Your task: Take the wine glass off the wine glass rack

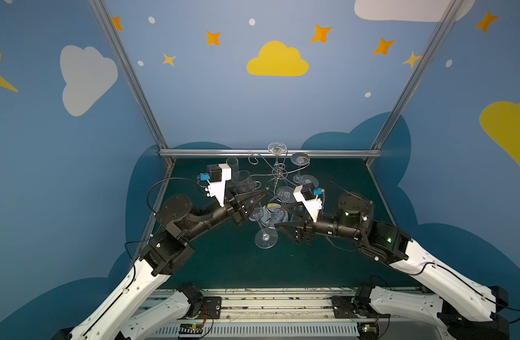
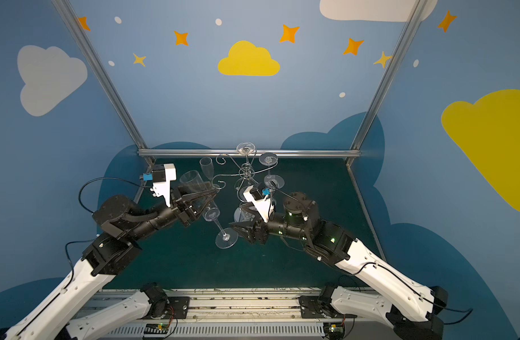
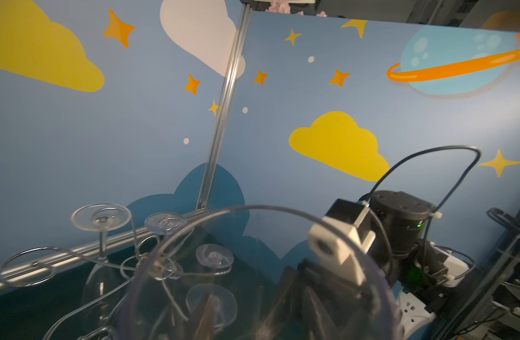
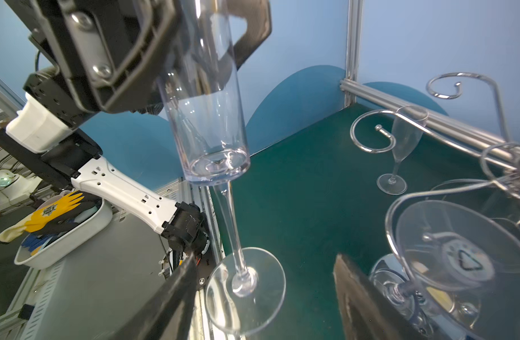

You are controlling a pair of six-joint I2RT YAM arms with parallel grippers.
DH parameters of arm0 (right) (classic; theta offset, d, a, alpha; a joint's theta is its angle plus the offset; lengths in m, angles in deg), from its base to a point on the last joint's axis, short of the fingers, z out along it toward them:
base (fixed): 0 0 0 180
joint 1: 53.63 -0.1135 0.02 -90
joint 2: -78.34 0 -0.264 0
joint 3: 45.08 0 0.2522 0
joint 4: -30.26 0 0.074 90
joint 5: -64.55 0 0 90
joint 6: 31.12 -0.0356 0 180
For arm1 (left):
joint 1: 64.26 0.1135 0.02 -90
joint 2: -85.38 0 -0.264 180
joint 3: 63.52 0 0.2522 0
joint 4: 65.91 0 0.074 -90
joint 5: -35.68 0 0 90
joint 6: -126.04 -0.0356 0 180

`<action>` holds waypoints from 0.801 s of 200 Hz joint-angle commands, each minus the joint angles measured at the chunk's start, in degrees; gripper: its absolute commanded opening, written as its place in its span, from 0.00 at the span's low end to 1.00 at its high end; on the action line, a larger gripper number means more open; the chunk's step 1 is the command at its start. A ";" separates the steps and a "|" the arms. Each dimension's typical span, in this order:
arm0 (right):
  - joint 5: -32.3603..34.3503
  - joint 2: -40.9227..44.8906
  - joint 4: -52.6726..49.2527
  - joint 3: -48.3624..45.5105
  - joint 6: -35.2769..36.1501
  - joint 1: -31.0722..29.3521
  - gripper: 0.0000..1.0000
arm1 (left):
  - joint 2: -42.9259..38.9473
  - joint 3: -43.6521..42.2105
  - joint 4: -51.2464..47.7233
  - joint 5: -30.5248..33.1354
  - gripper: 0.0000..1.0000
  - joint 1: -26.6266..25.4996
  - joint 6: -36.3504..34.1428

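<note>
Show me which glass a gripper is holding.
The tall straight-walled glass, its bowl in the left gripper. The flute stands free on the table; the rest hang foot-up on the rack.

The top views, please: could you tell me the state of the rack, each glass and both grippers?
wine glass rack: upright on the table.
hanging glasses: upside down on the rack.
tall wine glass: off the rack, foot downward, held by its bowl.
left gripper: shut on the tall wine glass.
right gripper: open, empty.
small flute: upright on the table.
</note>
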 commanded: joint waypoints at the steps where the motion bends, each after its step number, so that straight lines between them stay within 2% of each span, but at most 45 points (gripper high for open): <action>1: 4.07 2.31 0.17 -0.64 1.68 0.03 0.73 | -3.94 -1.50 -2.77 8.15 0.30 0.00 -5.76; 44: 8.84 5.73 -1.35 -1.99 2.28 0.23 0.73 | -10.98 -6.65 -6.23 16.53 0.30 0.05 -14.93; 74: 12.71 8.53 -2.17 -3.78 2.20 0.32 0.73 | -16.42 -14.13 -1.70 22.38 0.31 0.07 -18.93; 100: 16.39 11.40 -3.00 -5.49 2.09 0.49 0.73 | -16.83 -18.80 0.75 27.49 0.32 0.06 -23.79; 121: 19.13 13.51 -4.02 -6.30 1.91 0.65 0.73 | -15.09 -23.85 8.87 32.60 0.31 0.02 -27.07; 145: 22.04 16.14 -5.34 -7.32 1.26 0.67 0.73 | -11.65 -29.59 22.02 34.82 0.31 0.65 -30.14; 160: 23.95 17.82 -6.04 -8.20 0.70 0.75 0.73 | -8.33 -30.61 25.23 36.34 0.30 1.98 -29.64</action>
